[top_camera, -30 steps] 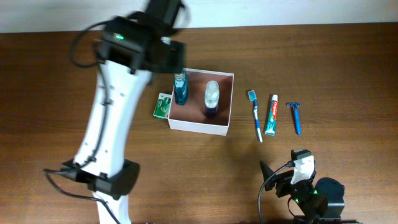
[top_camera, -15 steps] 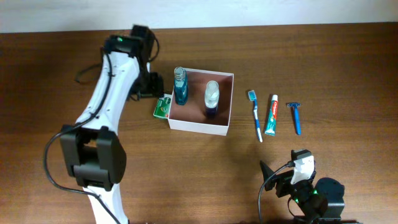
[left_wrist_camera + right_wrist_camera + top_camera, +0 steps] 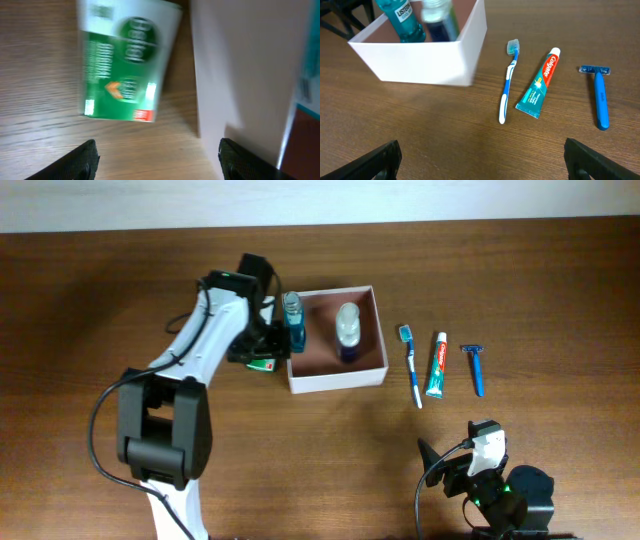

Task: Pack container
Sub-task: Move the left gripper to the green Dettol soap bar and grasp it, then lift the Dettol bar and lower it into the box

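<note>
Down low, the left gripper, jaws spread, hovers beside the container.

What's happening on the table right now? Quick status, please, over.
Left gripper open, at green packet beside container. Right gripper open, empty. Container holds mouthwash bottle and second bottle; toothbrush, toothpaste, razor not yet packed.

1. The brown wood-grain worktop is showing a smooth, faintly sheened finish.
2. The square white cardboard container is looking matt and paper-smooth outside, with a dull pinkish-brown lining inside.
3. The small green-and-white printed carton is looking like glossy card and is catching the light.
4. The teal translucent bottle is appearing as shiny plastic.
5. The blue-and-white toothbrush and the blue razor are reading as smooth plastic.
6. The white-and-green toothpaste tube is looking glossy.
</note>
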Robot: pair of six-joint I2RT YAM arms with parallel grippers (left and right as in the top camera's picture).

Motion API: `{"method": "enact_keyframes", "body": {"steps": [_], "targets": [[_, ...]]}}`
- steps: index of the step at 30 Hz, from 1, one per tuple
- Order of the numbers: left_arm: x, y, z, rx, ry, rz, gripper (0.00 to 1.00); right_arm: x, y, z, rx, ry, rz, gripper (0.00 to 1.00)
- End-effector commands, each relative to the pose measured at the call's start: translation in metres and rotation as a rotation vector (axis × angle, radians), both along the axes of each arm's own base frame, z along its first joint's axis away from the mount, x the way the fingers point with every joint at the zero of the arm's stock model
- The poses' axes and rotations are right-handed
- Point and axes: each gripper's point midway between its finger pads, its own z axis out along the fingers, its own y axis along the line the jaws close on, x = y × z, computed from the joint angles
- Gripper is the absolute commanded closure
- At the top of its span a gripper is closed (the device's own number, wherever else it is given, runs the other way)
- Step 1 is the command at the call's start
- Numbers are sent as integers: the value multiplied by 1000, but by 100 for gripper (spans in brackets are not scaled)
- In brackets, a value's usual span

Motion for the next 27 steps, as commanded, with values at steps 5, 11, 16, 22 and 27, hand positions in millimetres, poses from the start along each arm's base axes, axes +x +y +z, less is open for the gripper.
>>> {"method": "enact_keyframes", "body": {"steps": [5,11,16,22,27], "targets": [[-8,-7,-1,65,-1,-13,23,-1,1,-1,13,3,1,1],[7,15,-1,71,-37,-21,23,-1,1,-1,13,2,2,1],[24,15,-2,85,-113,-146,21,-1,1,-1,13,2,1,1],[24,18,-29,110,-63,-151,20,-1,1,-1,13,3,1,1],[29,18,-44,110,-60,-147,20,-1,1,-1,13,2,1,1]]}}
